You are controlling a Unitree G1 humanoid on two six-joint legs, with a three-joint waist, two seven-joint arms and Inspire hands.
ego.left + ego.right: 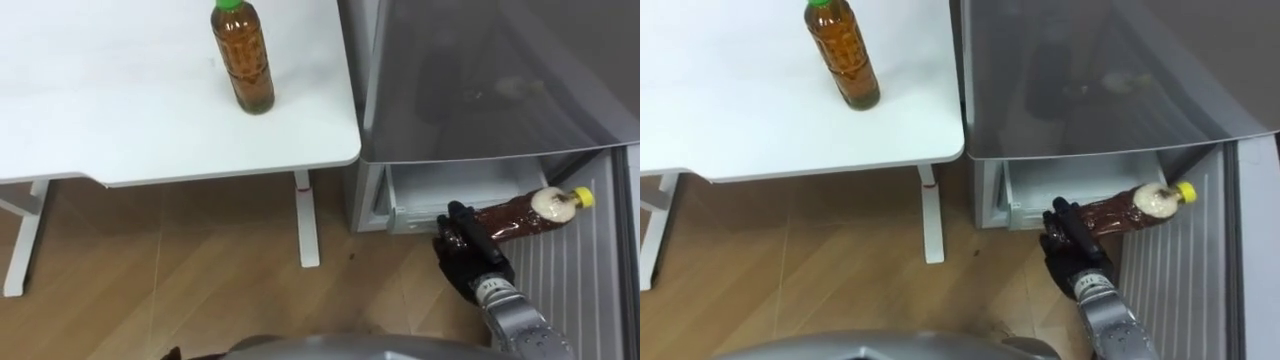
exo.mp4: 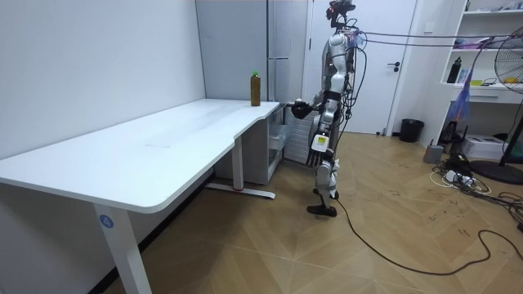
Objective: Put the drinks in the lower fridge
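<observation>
Holding a brown drink bottle (image 1: 522, 217) in my right hand (image 1: 468, 252), I have the fingers curled round its base end, low at the right of the eye views. The bottle lies nearly level. Its yellow cap (image 1: 583, 197) points away from the hand toward the right, and a pale patch shows just below the neck. Under the hand is wooden floor (image 1: 180, 280). To the hand's right a ribbed grey panel (image 1: 565, 285) runs down to the lower edge; I cannot tell what part of the appliance it is.

Just beyond the bottle is the fridge's lower compartment, where a pale drawer (image 1: 450, 185) stands out from the cabinet. The held bottle lies across the drawer's front right corner, still outside it. Above the drawer the grey top of the fridge (image 1: 490, 80) takes up the upper right.

To the left, separated from the fridge by a narrow gap, is a white table (image 1: 120, 110) on white legs. A second bottle (image 1: 243, 62), amber with a green cap, stands upright near the table's far right edge, well apart from my hand.

In the room view I stand upright on the wooden floor at the far end of the table (image 2: 147, 155). I face the tall grey fridge (image 2: 288, 41) with my right hand (image 2: 301, 106) raised toward it, and the green-capped bottle (image 2: 255, 88) is on the table corner nearby.
</observation>
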